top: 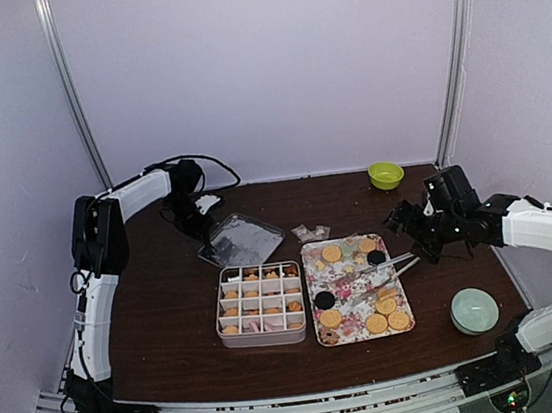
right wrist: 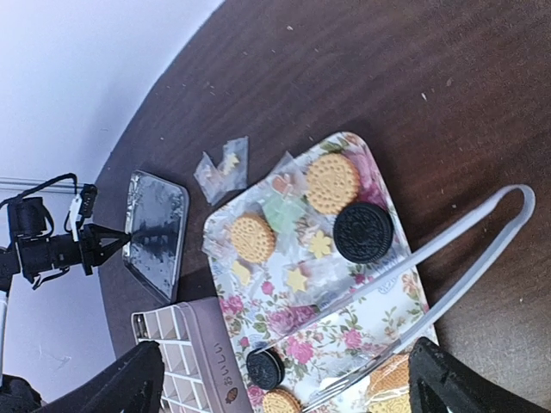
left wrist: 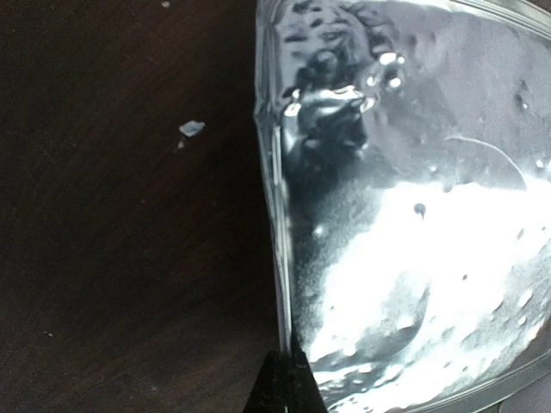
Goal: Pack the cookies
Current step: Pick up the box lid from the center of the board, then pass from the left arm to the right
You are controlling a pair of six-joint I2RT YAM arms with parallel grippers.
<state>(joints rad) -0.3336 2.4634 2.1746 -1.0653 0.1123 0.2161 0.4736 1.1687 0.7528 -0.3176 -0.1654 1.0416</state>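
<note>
From above, the floral tray [top: 346, 304] sits near the middle of the dark surface [top: 159, 322]. The cookies [top: 331, 254] lie loose on it, golden ones at its far end and near end and two dark ones between. More cookies fill the cells of the divided box [top: 262, 339] just left of the tray. The tongs [top: 396, 264] rest across the tray's right edge. The right gripper [top: 413, 238] hangs just right of the tray with its jaws spread wide, holding nothing. The left gripper [top: 202, 238] is far-left of the tray, closed on the edge of the tin lid [top: 243, 239]. A green bowl [top: 386, 174] stands well beyond the tray, and a pale bowl [top: 474, 310] stands to its right.

The left wrist view shows the lid's shiny face, with the closed fingertips [left wrist: 284, 387] pinched on its rim. A pale crumb [left wrist: 191, 129] lies on the bare surface beside it.

From the right wrist, we see both fingers [right wrist: 465, 387] far apart, with the tray, cookies and tongs lying free between them. Clear wrappers [right wrist: 219, 168] lie just off the tray's far end, near the lid.
</note>
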